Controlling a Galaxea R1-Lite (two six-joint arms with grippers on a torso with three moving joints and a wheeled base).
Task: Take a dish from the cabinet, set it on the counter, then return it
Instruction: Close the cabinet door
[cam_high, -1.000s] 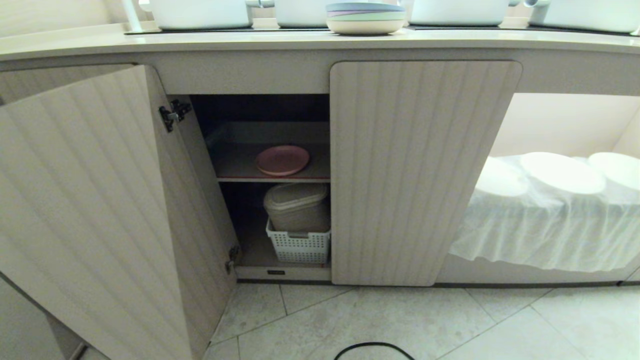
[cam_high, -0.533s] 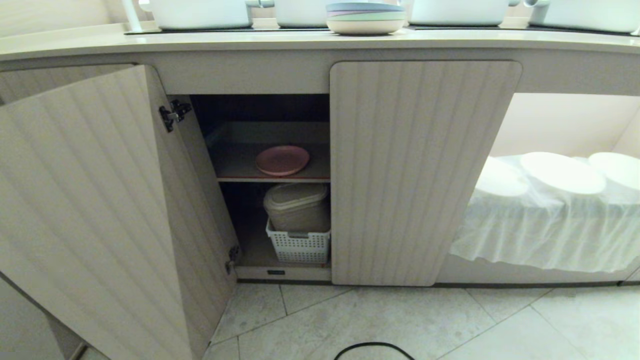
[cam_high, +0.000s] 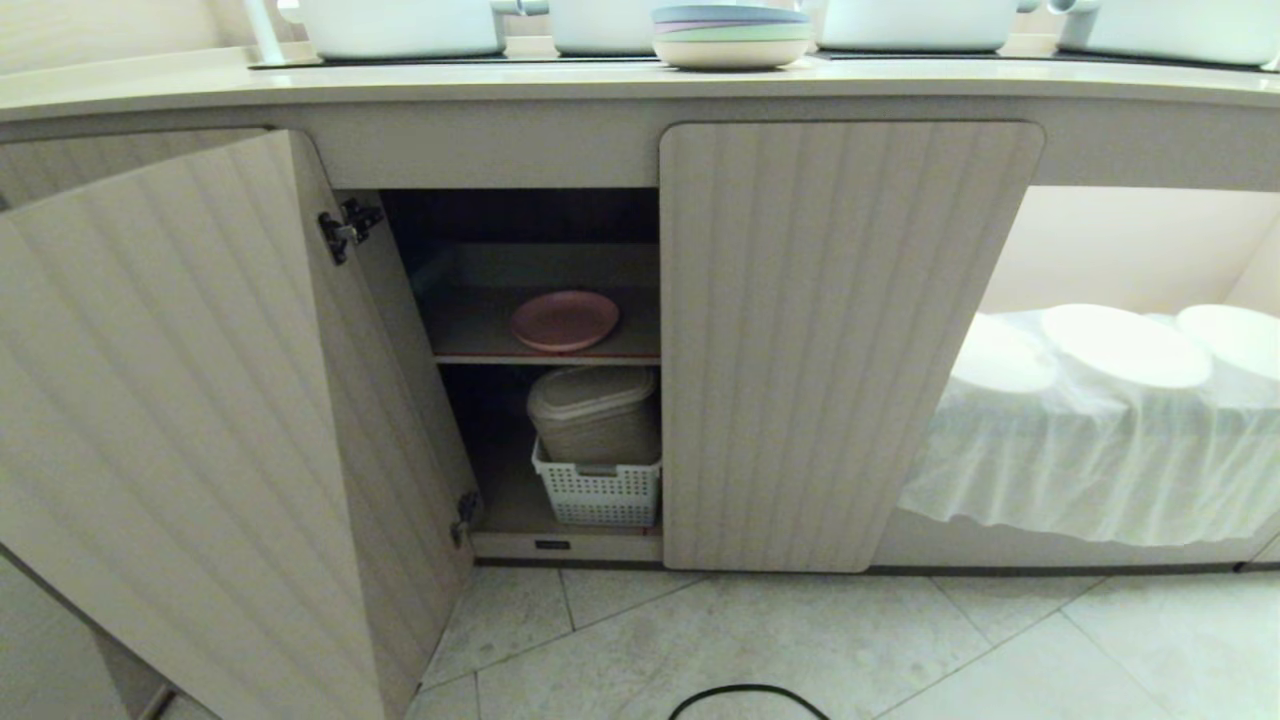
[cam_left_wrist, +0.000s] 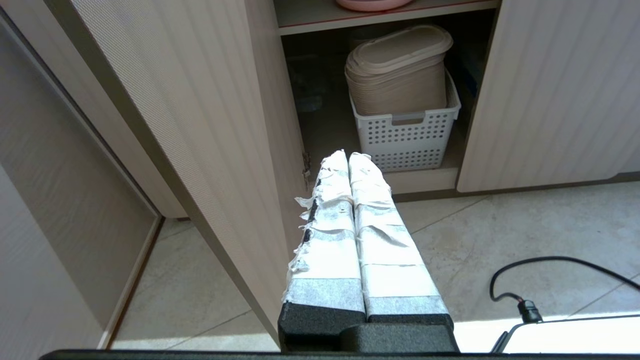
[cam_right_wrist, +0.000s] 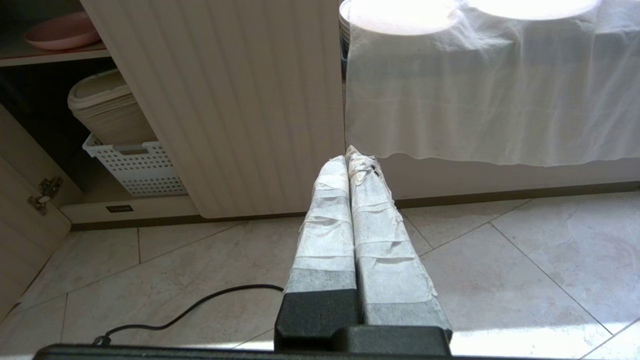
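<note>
Item, nearest: tiled floor (cam_high: 800, 640) with a black cable (cam_high: 745, 695) lying across it.

Item: left gripper (cam_left_wrist: 348, 156), low over the floor before the open cabinet, its taped jaws clenched together on nothing. Right gripper (cam_right_wrist: 353, 154), likewise low, facing the shut door, jaws pressed together and empty. Neither arm showed in the head view; both appeared parked.

Item: cabinet (cam_high: 850, 340), fluted beige doors. Left door (cam_high: 170, 430) swung wide open; right door shut.

Item: lower shelf, a white perforated basket (cam_high: 597, 492) holding a stack of nested beige trays (cam_high: 593, 412).

Item: upper shelf (cam_high: 480, 320), grey with a red front edge. The dish (cam_high: 565, 321), a pink plate, lay flat on it, right of centre, clear of the walls and touched by nothing.

Item: open bay to the right, a white cloth (cam_high: 1090, 450) draped over pale round shapes.

Item, farthest: the table (cam_high: 500, 85) above the cabinet, carrying white pots (cam_high: 400, 28) and a blue-topped stack of pastel plates (cam_high: 730, 35).

Step in hand, by judgement: either the very start or the end; the pictures could not settle which.

Next move, if the start: part one pair of jaws, reach into the upper shelf, close on the low rim near the front edge, and draw the dish out level, clear of the open door and the shelf lip.
</note>
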